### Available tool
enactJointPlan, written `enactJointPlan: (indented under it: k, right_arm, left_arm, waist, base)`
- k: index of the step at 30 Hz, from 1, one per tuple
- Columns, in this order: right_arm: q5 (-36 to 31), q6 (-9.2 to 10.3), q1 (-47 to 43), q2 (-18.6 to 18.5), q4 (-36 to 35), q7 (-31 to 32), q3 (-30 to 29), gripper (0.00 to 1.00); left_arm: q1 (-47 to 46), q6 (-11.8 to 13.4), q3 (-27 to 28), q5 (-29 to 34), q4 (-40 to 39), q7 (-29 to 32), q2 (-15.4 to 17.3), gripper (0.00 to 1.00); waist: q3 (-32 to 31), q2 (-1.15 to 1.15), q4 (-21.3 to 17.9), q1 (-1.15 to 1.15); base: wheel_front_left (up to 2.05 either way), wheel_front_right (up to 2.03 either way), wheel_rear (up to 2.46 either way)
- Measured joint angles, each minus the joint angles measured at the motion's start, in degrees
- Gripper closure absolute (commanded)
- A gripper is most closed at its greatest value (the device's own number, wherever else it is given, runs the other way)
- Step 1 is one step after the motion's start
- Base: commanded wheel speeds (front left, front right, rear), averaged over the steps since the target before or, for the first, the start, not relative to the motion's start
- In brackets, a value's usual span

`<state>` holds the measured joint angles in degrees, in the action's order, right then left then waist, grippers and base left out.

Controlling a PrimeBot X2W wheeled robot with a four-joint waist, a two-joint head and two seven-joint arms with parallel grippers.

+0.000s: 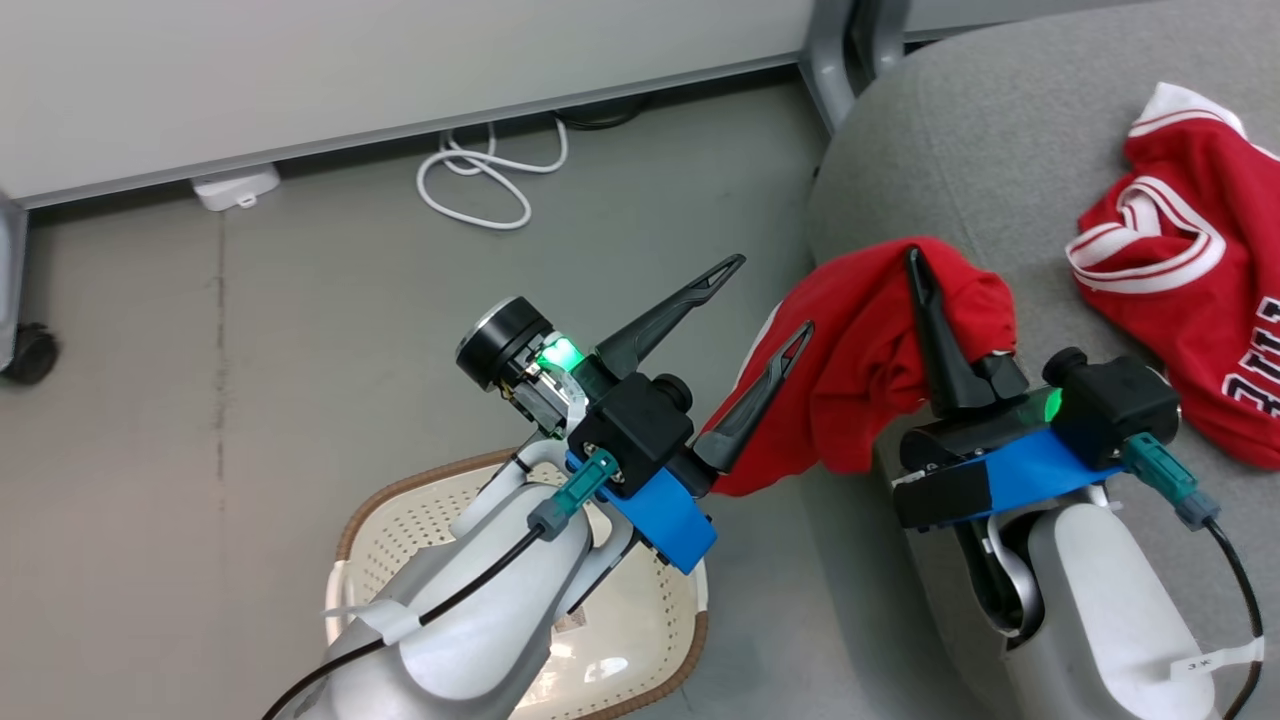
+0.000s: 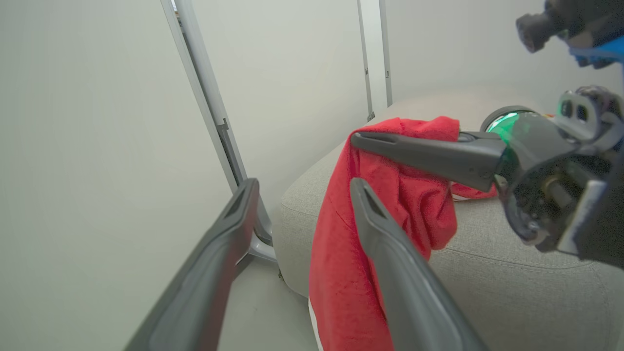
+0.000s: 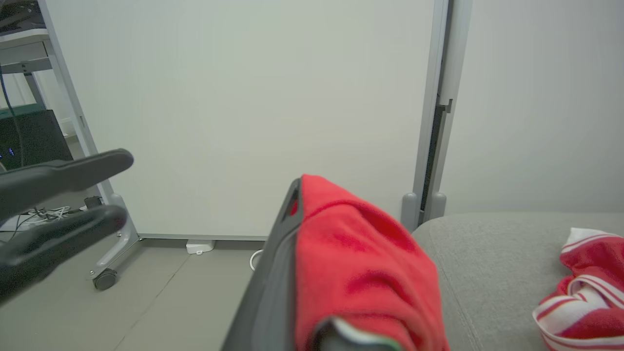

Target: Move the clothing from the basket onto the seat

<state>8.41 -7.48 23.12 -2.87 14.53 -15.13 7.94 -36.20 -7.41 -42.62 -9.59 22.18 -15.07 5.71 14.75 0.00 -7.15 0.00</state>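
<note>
**A:** The right gripper [image 1: 925, 275] is up over the front-left edge of the seat [image 1: 1000, 150], jaws clenched on the red piece [image 1: 860, 340]. One dark finger stands clear against the cloth and the other is buried under it.

**B:** From the right wrist, the red piece [image 3: 365, 273] is bunched against the inside of that finger and covers the rest of the right gripper [image 3: 312, 195]. How does it hang?

**A:** It drapes off the seat's edge, the lower part dangling over the floor [image 1: 300, 330]. The left wrist view shows the red piece [image 2: 414, 204] falling down the seat's [image 2: 512, 287] side, a white band at its lower hem.

**B:** And the left gripper [image 1: 772, 295]?

**A:** Jaws released, spread wide, nothing between them. In its own view the left gripper [image 2: 303, 184] has one finger just in front of the hanging cloth. I can't tell whether they touch.

**B:** The jersey [image 1: 1180, 300]?

**A:** Lying crumpled on the seat, well right of the held piece, white-striped trim up, black letters at its edge.

**B:** And the basket [image 1: 365, 515]?

**A:** On the floor under the left forearm, just beside the seat, its label sticker [image 1: 570, 625] showing. Beyond it, a white cable [image 1: 490, 180] lies coiled by the partition panel [image 1: 400, 70].
</note>
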Motion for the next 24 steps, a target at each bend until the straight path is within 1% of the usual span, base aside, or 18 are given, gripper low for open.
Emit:
enactJointPlan:
  k: [7,14,19,24]
  right_arm:
    - [-0.48,0.0,-1.14,0.0,-1.07,0.01,-3.23,1.0]
    - [-0.48,0.0,-2.6,0.0,-2.03,0.0,-5.17,1.0]
    - [-0.49,0.0,-3.4,-0.01,-2.41,0.0,-6.31,1.0]
    - [-0.45,0.0,-3.61,0.0,-2.61,0.0,-6.69,1.0]
  left_arm:
    - [-0.58,0.0,-2.33,-0.43,0.47,0.0,0.48,0.0]
    - [-0.93,-0.01,-3.67,-0.93,0.89,0.0,0.85,0.0]
    - [-1.0,-0.01,-4.01,-1.01,0.98,0.0,0.96,0.0]
    - [-1.0,-0.01,-4.25,-1.03,0.96,0.0,1.23,0.0]
  waist:
    - [1.45,0.0,-3.58,0.0]
    - [2.54,0.0,-6.75,0.0]
    - [2.94,0.0,-7.86,0.0]
    - [2.99,0.0,-8.1,0.0]
  base:
    - [0.0,0.0,0.0]
    - [0.0,0.0,0.0]
    - [0.0,0.0,0.0]
    - [0.0,0.0,0.0]
